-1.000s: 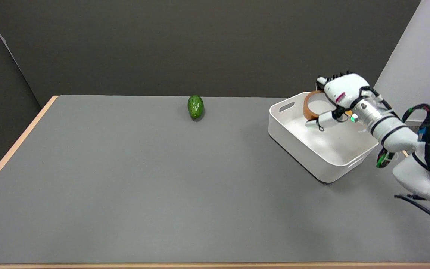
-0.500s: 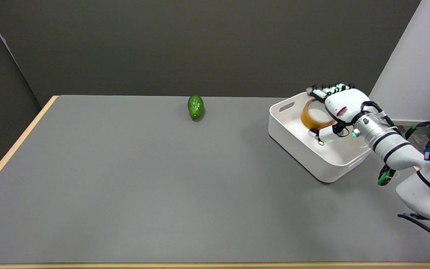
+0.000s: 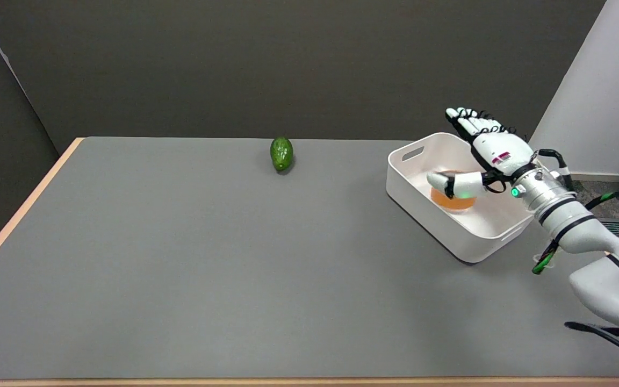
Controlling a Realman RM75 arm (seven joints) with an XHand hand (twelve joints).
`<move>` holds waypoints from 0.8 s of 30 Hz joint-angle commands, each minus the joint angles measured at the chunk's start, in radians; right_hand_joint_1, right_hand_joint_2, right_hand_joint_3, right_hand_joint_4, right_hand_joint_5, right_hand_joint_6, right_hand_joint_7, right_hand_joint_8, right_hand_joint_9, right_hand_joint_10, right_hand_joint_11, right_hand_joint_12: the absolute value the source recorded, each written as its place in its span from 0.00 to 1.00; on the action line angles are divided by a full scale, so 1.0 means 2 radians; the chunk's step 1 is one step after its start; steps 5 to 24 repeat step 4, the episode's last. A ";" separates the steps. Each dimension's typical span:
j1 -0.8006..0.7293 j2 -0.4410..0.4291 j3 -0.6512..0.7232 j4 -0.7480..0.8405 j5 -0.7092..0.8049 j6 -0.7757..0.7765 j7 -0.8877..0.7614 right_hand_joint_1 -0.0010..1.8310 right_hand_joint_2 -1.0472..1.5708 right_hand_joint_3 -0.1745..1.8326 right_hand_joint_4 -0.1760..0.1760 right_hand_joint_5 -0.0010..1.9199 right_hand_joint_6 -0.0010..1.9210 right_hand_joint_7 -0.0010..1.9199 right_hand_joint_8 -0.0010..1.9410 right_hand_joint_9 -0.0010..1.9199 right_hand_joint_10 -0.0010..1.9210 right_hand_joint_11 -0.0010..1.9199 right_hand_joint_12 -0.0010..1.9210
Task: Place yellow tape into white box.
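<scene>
**Yellow tape lies in the white box, hand spread above it**

Orange-yellow and partly blurred, the yellow tape (image 3: 452, 200) rests on the floor of the white box (image 3: 416, 183) at the right of the frame, roughly in the middle of the box's interior. Its upper edge is covered by the thumb of the right hand (image 3: 489, 152), so the roll's full outline and whether the thumb touches it cannot be made out.

The right hand is released: its fingers (image 3: 465, 117) are stretched out and apart, pointing toward the upper left over the box's far rim, and nothing is gripped in it. A small red mark sits on the back of the hand, too small to read. A green light glows at the wrist, just right of the thumb's base.

The box has a slot handle cut into its left wall and another on its lower right wall; the arm crosses its right corner and hides that part of the rim. No writing shows on the box.

A green avocado (image 3: 281, 153) sits near the far edge of the grey table (image 3: 180, 258), well apart from the box, at upper centre. The arm's lower segments and black cables are cut off at the lower right edge of the frame.
</scene>
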 commanded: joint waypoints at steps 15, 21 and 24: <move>0.035 -0.002 -0.139 -0.169 0.651 0.396 0.250 0.09 0.65 0.56 0.53 0.00 0.00 0.00 0.00 0.00 0.00 0.00 0.13; 0.035 -0.002 -0.139 -0.169 0.651 0.396 0.250 0.09 0.65 0.56 0.53 0.00 0.00 0.00 0.00 0.00 0.00 0.00 0.13; 0.035 -0.002 -0.139 -0.169 0.651 0.396 0.250 0.09 0.65 0.56 0.53 0.00 0.00 0.00 0.00 0.00 0.00 0.00 0.13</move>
